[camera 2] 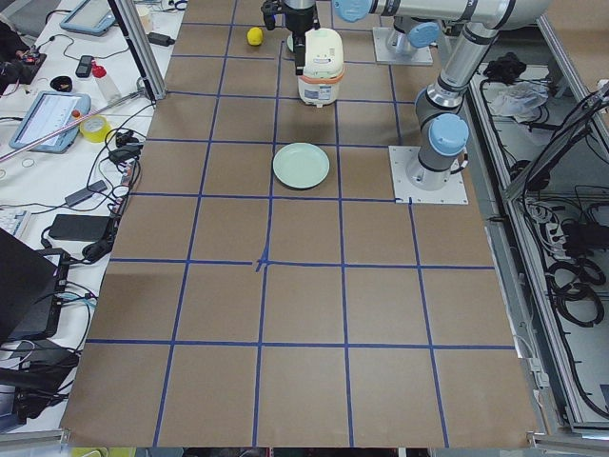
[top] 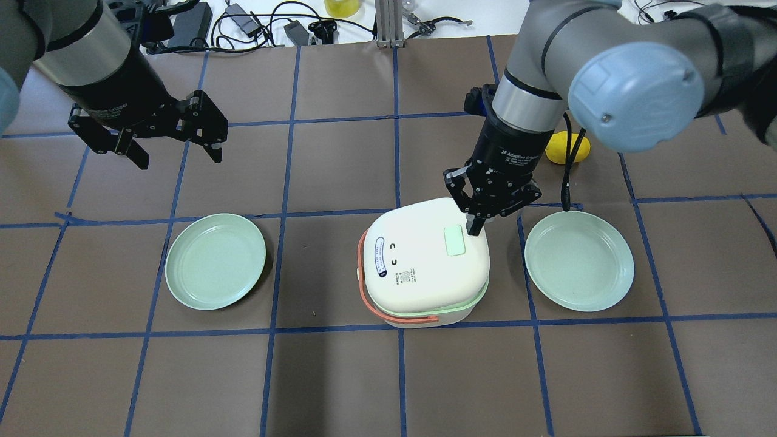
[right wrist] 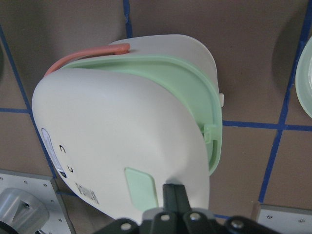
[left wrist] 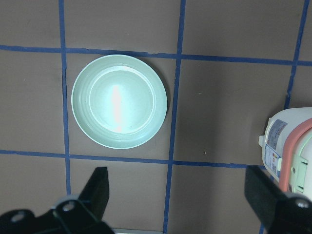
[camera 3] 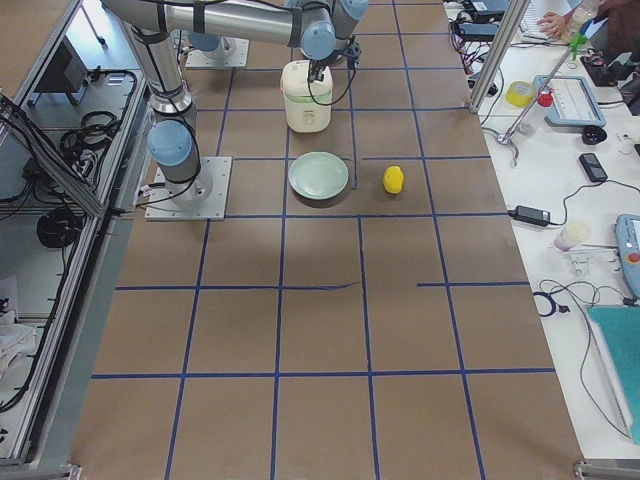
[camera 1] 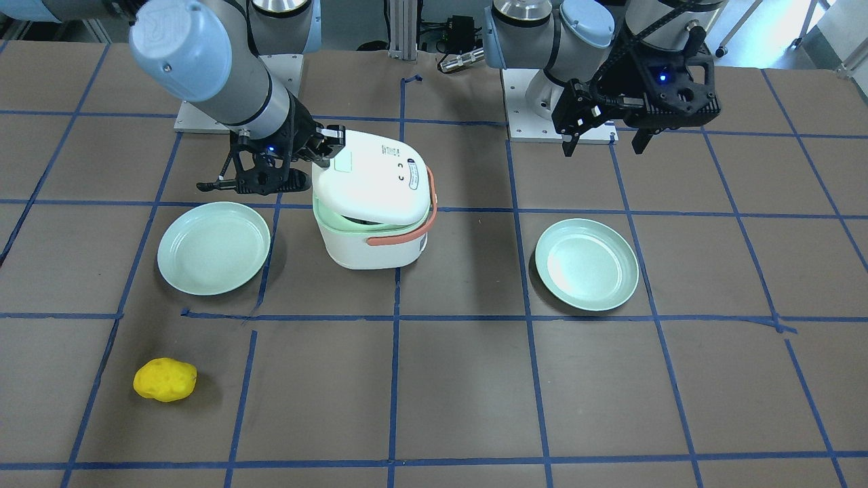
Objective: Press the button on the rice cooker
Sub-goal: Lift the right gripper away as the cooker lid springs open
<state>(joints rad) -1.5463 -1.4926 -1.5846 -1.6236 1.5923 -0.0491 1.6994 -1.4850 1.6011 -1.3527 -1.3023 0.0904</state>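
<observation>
**Desk:** What is nearest the right hand?

**Photographer:** Its two fingers are pressed together with nothing between them. Their tips are down on the white lid of the rice cooker, just beside the pale green button. The wrist view shows the tips above its lower edge, and they are not on the button itself.

**Desk:** And the lid?

**Photographer:** It stands ajar under the hand, and the green inner rim shows. The pot's inside is too dark to make out. The orange handle curves round the side away from the hand.

**Desk:** Farther out?

**Photographer:** A pale green plate lies on the brown surface just outside that hand. A yellow lump lies beyond the wrist, half hidden by the arm's cable.

**Desk:** The other arm?

**Photographer:** The left hand hangs well apart from the cooker. Its fingers are spread wide and hold nothing. A second plate lies below it. Its wrist view clips the cooker at the frame's edge.
</observation>
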